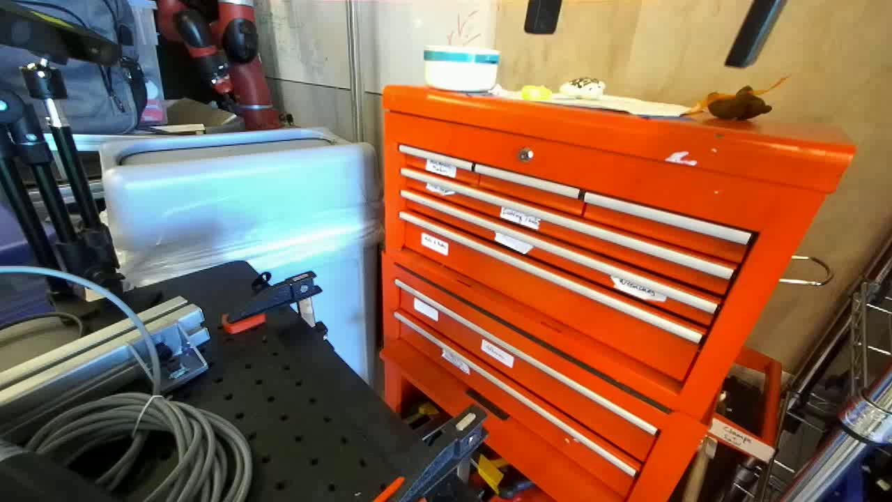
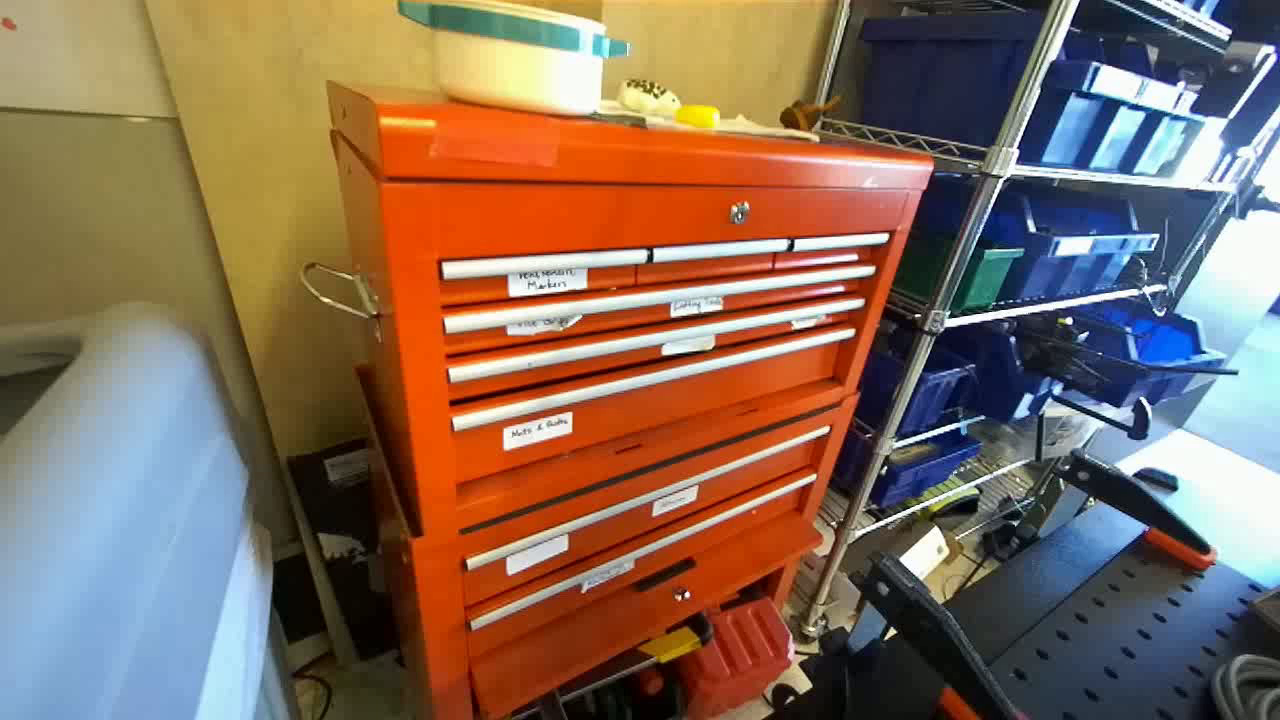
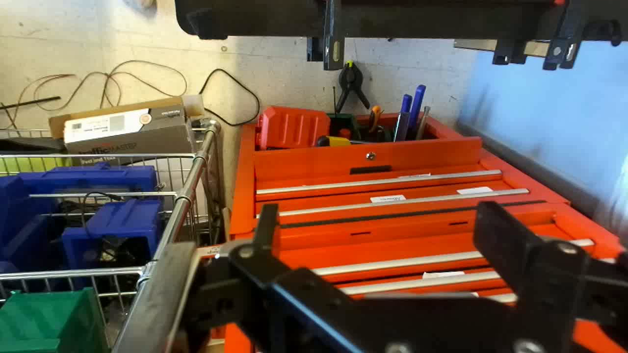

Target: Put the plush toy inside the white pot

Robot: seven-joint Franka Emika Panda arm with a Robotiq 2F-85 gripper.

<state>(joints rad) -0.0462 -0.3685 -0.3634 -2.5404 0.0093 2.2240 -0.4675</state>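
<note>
Bench (image 1: 557, 301), an orange chest of drawers, stands in both exterior views. The hand (image 3: 379, 218) is wide, fingers (image 3: 500, 240) far apart. Atop the bench, the white pot (image 1: 461, 73) sits upright near one end; the brown plush toy (image 1: 739, 106) lies toward the opposite end, a smaller yellow lump (image 1: 536, 92) between them.
</note>
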